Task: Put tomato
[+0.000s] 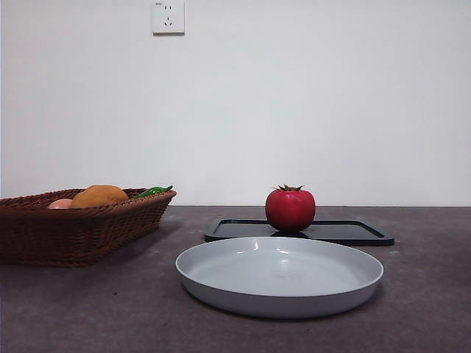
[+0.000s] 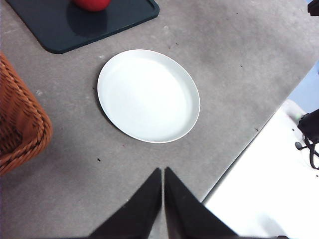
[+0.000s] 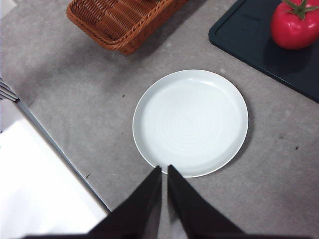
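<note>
The glossy red tomato [image 1: 290, 209] with a green stem top stands on a black tray [image 1: 346, 232] behind an empty grey plate [image 1: 280, 276]. The tomato also shows in the right wrist view [image 3: 295, 25] and, cut off, in the left wrist view [image 2: 91, 4]. My left gripper [image 2: 163, 172] is shut and empty, held high above the table near the plate [image 2: 148, 94]. My right gripper [image 3: 164, 169] is shut and empty, high above the plate's [image 3: 191, 122] near rim. Neither arm shows in the front view.
A brown wicker basket [image 1: 73, 228] at the left holds an orange-brown fruit [image 1: 99, 195], a pale pink item [image 1: 60, 204] and something green [image 1: 153, 191]. The table's edge [image 2: 239, 159] runs close to both grippers.
</note>
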### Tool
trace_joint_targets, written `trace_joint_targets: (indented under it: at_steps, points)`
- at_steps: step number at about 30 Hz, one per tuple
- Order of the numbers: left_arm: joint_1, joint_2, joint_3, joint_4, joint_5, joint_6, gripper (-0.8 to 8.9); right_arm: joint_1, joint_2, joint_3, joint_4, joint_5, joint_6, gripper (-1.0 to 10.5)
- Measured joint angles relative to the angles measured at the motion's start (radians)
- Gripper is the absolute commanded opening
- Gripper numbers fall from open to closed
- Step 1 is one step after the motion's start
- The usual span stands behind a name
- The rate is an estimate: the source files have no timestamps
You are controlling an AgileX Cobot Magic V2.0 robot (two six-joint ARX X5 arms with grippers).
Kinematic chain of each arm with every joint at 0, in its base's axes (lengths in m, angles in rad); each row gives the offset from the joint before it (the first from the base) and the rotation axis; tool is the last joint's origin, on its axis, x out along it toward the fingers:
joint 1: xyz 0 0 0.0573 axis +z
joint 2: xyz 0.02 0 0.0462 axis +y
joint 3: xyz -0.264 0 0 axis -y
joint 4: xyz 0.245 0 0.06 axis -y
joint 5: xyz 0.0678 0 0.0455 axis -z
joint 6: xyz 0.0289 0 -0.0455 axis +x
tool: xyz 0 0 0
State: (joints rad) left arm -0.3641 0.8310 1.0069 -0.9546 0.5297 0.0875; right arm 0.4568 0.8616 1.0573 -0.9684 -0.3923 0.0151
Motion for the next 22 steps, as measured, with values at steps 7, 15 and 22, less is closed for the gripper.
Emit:
trace_joint_targets:
  at_steps: [7,15,22]
  points:
    - [0.000,0.000,0.000,0.000,0.000,0.000,0.07,0.000,0.000,0.000,0.000,0.000,0.000,0.1]
    - [0.000,0.000,0.000,0.000,0.000,0.000,0.07,0.000,0.000,0.000,0.000,0.000,0.000,0.1]
    - [0.002,-0.002,0.000,0.043,-0.011,0.004,0.07,0.000,0.000,0.000,0.000,0.000,0.000,0.1]
